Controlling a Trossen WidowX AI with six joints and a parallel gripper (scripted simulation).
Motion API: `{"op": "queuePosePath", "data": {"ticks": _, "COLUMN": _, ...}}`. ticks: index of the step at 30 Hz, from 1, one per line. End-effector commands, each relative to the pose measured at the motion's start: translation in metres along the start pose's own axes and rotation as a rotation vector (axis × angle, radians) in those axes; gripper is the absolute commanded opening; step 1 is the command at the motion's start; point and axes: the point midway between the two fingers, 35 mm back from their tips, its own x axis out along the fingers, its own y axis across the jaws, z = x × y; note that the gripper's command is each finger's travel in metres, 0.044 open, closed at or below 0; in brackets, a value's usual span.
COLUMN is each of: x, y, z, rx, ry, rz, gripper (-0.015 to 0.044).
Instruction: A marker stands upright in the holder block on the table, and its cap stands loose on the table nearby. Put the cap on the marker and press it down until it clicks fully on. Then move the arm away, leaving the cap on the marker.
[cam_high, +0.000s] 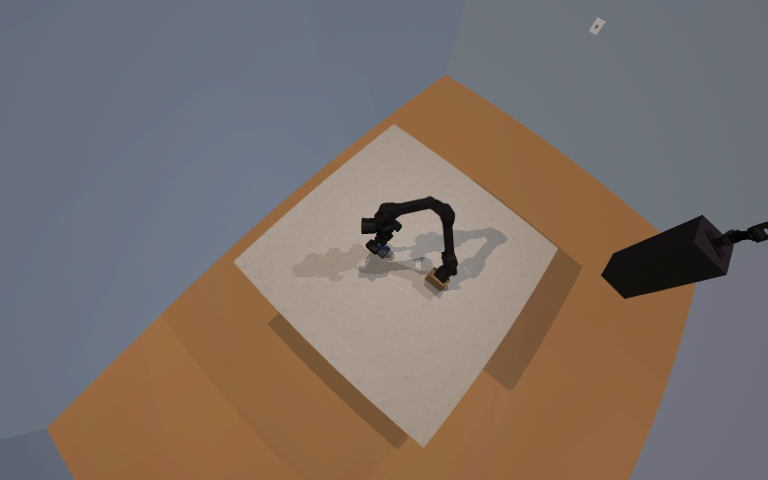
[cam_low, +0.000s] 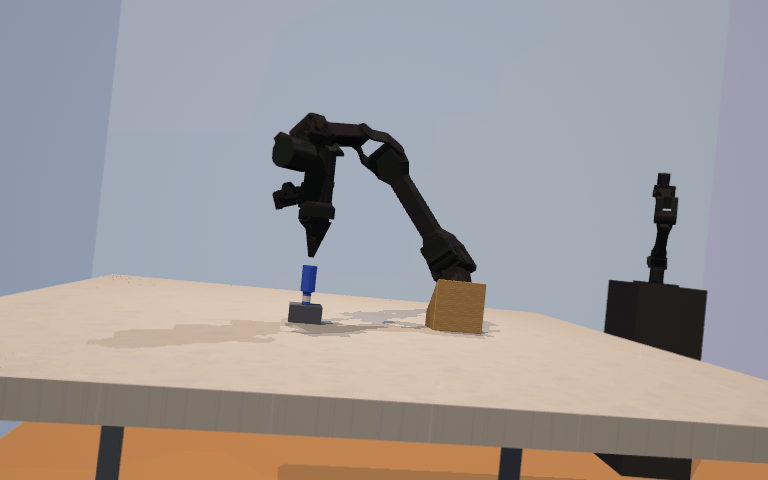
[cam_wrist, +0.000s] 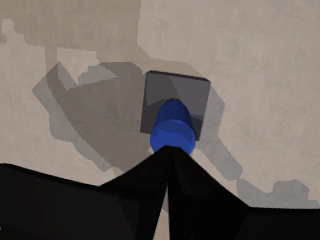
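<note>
The blue cap (cam_low: 308, 278) (cam_wrist: 173, 132) sits upright on top of the marker. A short pale band of the marker (cam_low: 306, 299) shows below the cap, with a thin blue part under it, above the dark grey holder block (cam_low: 304, 313) (cam_wrist: 162, 89). The block stands on the table (cam_high: 396, 350) (cam_low: 396, 362). My gripper (cam_low: 311, 256) (cam_wrist: 171, 154) is shut with nothing between its fingertips. It points down just above the cap's top, with a small gap showing in the exterior view. Whether the cap is fully seated cannot be told.
The arm's wooden base block (cam_high: 435, 280) (cam_low: 459, 306) stands on the table, right of the holder in the exterior view. A black pedestal (cam_high: 668, 263) (cam_low: 651, 311) with another dark arm (cam_low: 661, 237) stands beyond the table.
</note>
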Motion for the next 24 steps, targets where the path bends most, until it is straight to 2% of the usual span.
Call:
{"op": "queuePosePath", "data": {"ticks": 1, "x": 0.007, "y": 0.000, "z": 0.000, "rx": -0.004, "ry": -0.002, "rz": -0.003, "gripper": 0.0000}}
{"op": "queuePosePath", "data": {"ticks": 15, "x": 0.027, "y": 0.000, "z": 0.000, "rx": -0.004, "ry": -0.002, "rz": -0.004, "gripper": 0.0000}}
{"op": "queuePosePath", "data": {"ticks": 24, "x": 0.021, "y": 0.002, "z": 0.000, "rx": -0.003, "ry": -0.010, "rz": 0.003, "gripper": 0.0000}}
